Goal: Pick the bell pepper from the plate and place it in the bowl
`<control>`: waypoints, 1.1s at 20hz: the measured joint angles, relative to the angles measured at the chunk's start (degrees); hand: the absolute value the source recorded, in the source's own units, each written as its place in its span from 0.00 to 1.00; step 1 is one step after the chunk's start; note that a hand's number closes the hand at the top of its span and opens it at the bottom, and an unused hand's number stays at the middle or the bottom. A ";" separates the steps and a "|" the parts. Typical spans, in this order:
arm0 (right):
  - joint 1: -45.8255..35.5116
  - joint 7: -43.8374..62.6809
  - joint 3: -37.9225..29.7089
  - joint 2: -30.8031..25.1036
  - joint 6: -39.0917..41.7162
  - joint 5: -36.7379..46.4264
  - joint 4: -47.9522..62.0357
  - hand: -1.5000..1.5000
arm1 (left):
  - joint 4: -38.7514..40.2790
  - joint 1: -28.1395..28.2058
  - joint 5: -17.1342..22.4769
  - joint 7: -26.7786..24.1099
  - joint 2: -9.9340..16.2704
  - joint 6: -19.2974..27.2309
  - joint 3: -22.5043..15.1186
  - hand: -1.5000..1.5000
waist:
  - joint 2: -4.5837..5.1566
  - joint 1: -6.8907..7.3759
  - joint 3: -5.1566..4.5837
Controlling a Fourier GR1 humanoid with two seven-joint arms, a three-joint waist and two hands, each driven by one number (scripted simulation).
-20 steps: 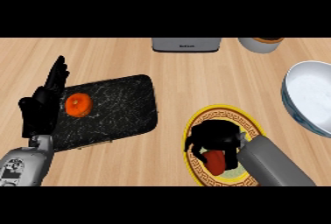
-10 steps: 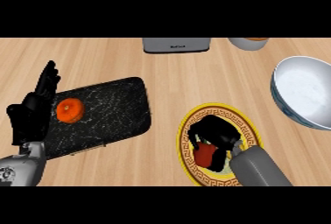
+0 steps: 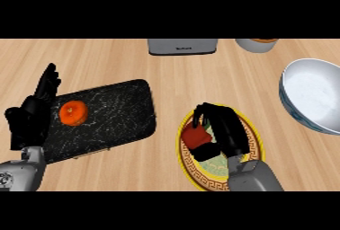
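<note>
1. Head view: the right hand is over the plate, fingers and thumb curled round the red bell pepper.
2. The pepper appears to sit on or just above the plate; lift-off cannot be confirmed from this angle.
3. Status: grasp made. Transfer to the bowl, well apart at the right, is not yet done.
4. The left hand rests open at the left edge, fingers up, beside the dark board carrying an orange.

My matt black right hand is curling round the smooth red pepper on a glossy gold-rimmed plate, beside a veined black marble-like board, on pale wood-grain counter.
</note>
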 measured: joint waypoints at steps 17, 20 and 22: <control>-0.26 25.47 -12.56 -3.68 -4.23 8.57 -24.16 1.00 | -1.16 -0.45 -0.99 -0.40 -1.70 -1.44 -0.34 0.50 | 1.18 2.38 0.13; -1.45 20.29 -19.70 -6.76 -6.84 4.46 -20.30 1.00 | -0.75 -1.51 -1.20 -0.23 -1.77 -1.76 -0.07 0.50 | 1.30 2.51 0.15; -2.13 16.86 -24.10 -8.50 -8.34 0.98 -17.56 1.00 | -1.34 -1.49 -1.62 0.56 -2.25 -1.62 -0.41 0.50 | 1.33 2.59 0.18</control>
